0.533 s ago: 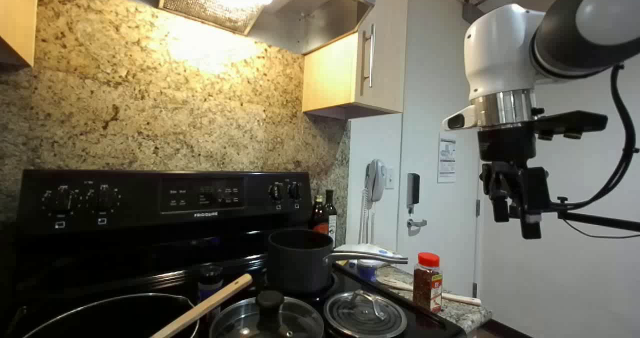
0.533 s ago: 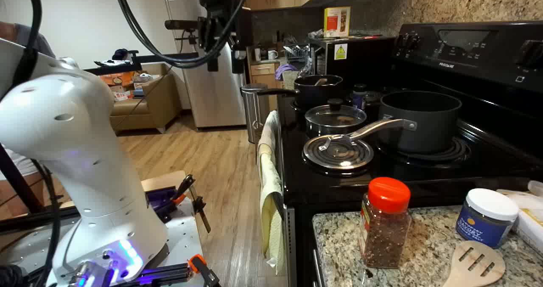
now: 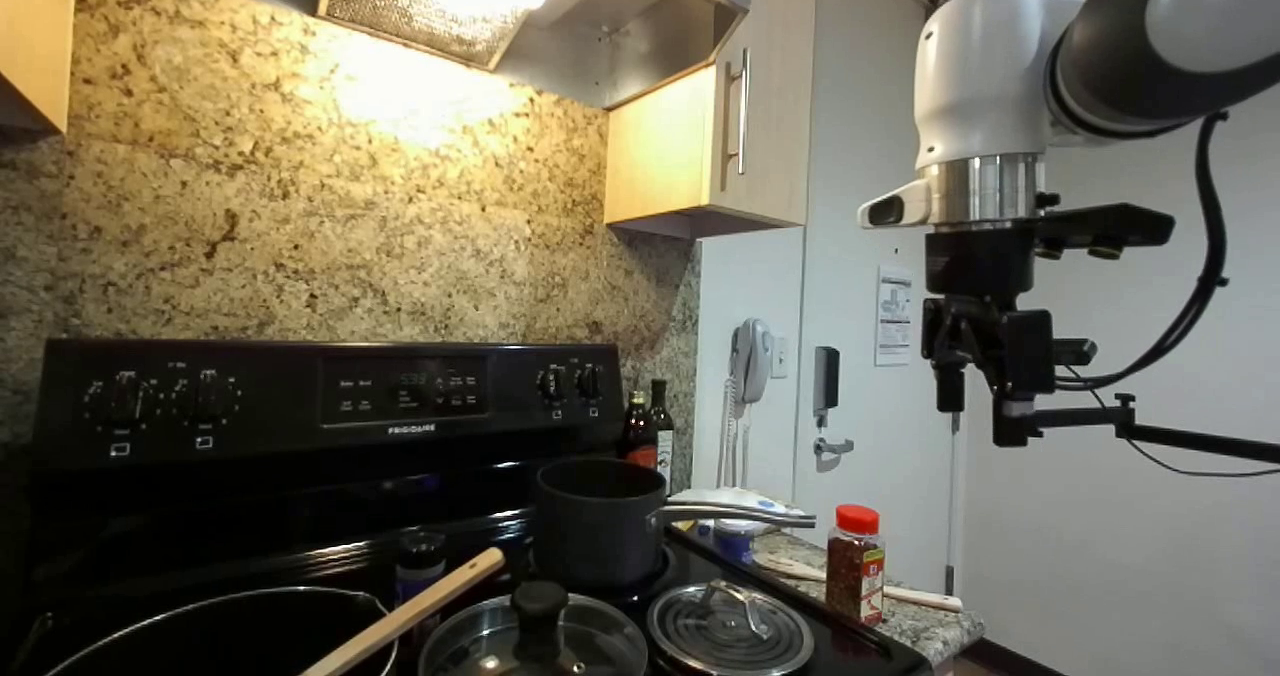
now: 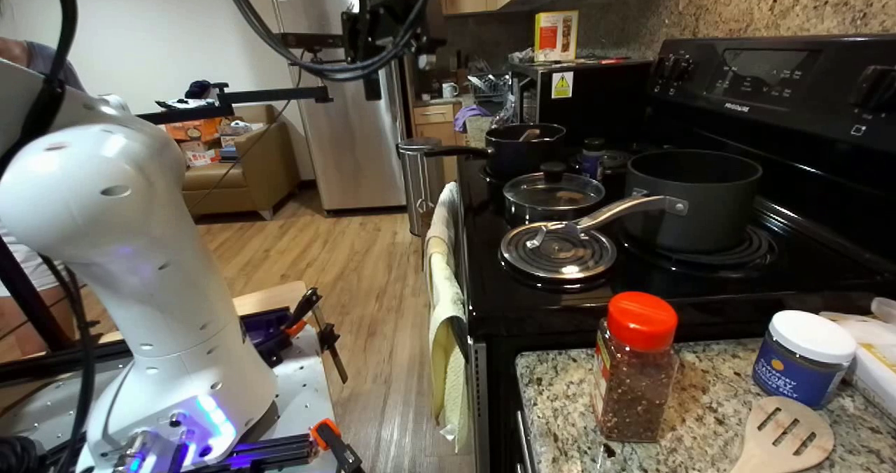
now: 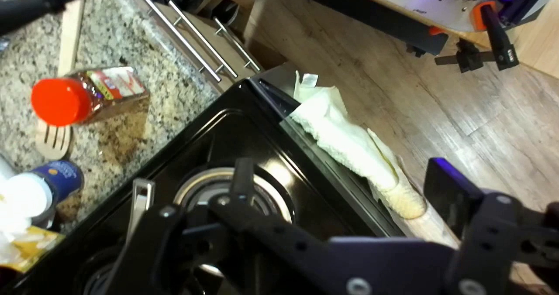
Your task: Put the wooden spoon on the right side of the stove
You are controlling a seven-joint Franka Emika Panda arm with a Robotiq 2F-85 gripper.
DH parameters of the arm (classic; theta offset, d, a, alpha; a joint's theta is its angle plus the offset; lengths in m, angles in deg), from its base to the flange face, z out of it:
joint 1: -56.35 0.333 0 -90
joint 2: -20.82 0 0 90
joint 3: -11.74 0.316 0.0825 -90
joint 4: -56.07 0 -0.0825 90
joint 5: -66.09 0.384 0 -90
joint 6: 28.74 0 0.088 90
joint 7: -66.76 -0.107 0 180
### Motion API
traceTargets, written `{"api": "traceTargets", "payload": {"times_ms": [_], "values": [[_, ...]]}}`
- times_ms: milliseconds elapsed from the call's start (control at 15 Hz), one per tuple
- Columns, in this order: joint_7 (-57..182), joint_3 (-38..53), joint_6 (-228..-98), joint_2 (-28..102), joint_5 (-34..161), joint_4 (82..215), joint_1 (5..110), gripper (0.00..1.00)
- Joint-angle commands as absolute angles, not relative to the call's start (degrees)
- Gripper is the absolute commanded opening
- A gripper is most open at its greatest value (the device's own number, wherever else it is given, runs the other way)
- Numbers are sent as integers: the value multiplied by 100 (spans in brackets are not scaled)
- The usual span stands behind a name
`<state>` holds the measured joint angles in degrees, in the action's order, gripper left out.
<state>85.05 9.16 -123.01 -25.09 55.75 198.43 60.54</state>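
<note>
End effector: released, spread wide | dark pan: tilted wooden spoon | red-capped jar: reddish-brown flakes

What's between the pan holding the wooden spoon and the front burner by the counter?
A glass-lidded pan stands between the dark pan with the wooden spoon and the front burner; both exterior views show it.
</note>
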Motion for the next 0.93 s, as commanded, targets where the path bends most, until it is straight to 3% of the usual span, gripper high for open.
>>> {"api": "traceTargets", "payload": {"times_ms": [0, 867], "values": [[9145, 882, -12489, -1595, 5296, 19137, 6370, 100], [11147, 1352, -12829, 2179, 5104, 15763, 6535, 100]]}}
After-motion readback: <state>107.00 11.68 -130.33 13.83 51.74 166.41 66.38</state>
